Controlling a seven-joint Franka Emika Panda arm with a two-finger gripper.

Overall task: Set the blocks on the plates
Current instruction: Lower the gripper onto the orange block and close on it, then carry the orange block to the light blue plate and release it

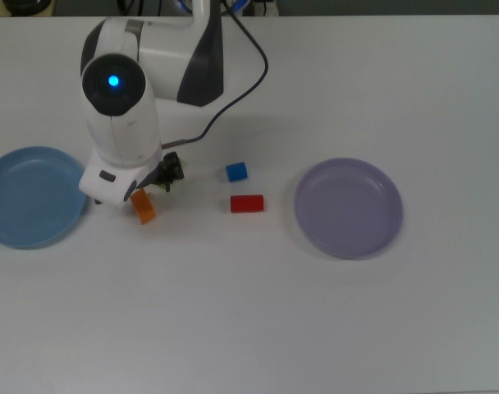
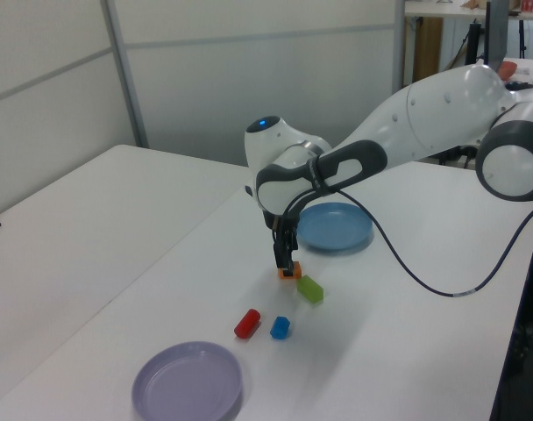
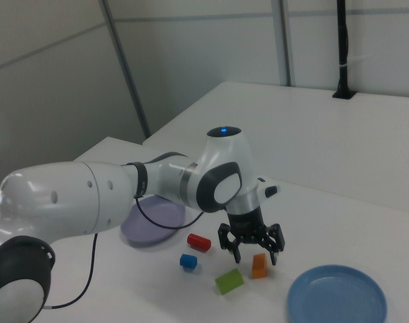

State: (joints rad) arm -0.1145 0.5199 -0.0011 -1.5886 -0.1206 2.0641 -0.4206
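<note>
- Gripper hangs low over the white table, fingers spread wide and holding nothing, straddling the orange block.
- In the top view, the orange block peeks out at 5 o'clock from under the arm's white wrist.
- The lime-green block sits just beside the orange one, hidden by the arm in the top view.
- Blue cube lies at 12 o'clock of the red block, close by.
- Light blue plate sits at 9 o'clock of the blocks, lavender plate at 3 o'clock; both empty.
</note>
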